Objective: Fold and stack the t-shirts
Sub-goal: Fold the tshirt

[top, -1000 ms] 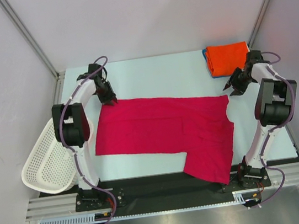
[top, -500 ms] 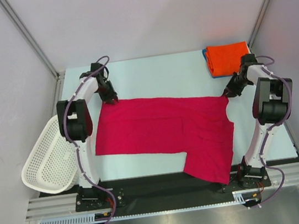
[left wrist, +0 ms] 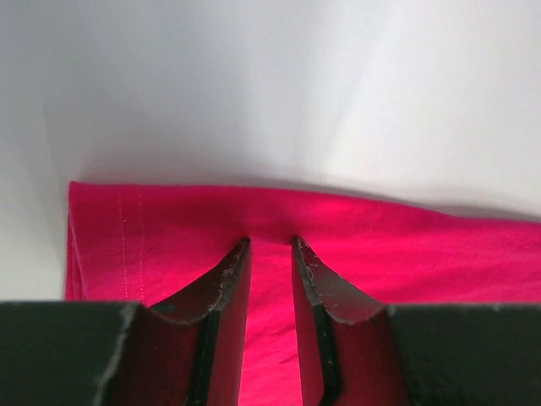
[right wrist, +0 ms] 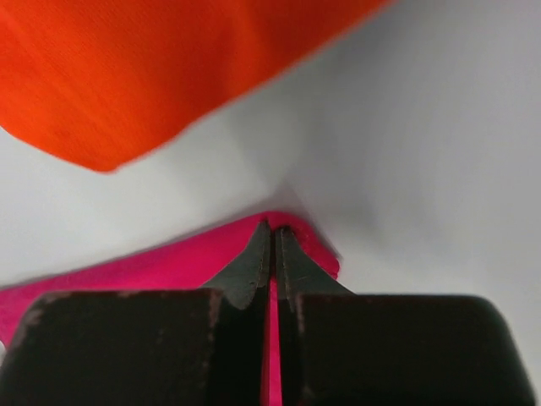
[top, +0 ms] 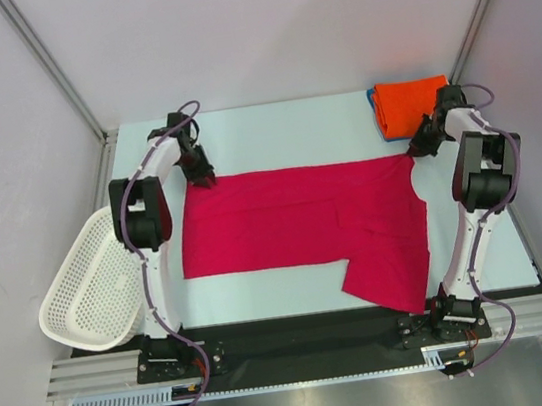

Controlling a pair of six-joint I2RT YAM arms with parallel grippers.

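The crimson t-shirt [top: 298, 214] lies spread flat across the table, one sleeve hanging toward the near edge at the right. My left gripper [top: 205, 180] sits at the shirt's far left edge, its jaws narrowly apart with the crimson cloth [left wrist: 406, 245] flat beneath them [left wrist: 270, 241]. My right gripper [top: 412, 151] is shut on the shirt's far right corner [right wrist: 127, 271], jaws pressed together [right wrist: 272, 227]. The orange t-shirt [top: 413, 102] lies folded at the far right, just beyond that gripper, and shows in the right wrist view [right wrist: 169, 68]. A blue edge [top: 376, 112] shows under it.
A white perforated basket [top: 86, 289] hangs off the table's left edge near the left arm's base. Frame posts stand at the far left and far right corners. The pale table [top: 282, 136] shows bare beyond the crimson shirt.
The right gripper has closed on the shirt's far edge and moved away from the bases. The whole crimson shirt has slid away from the near edge and its far edge is straighter.
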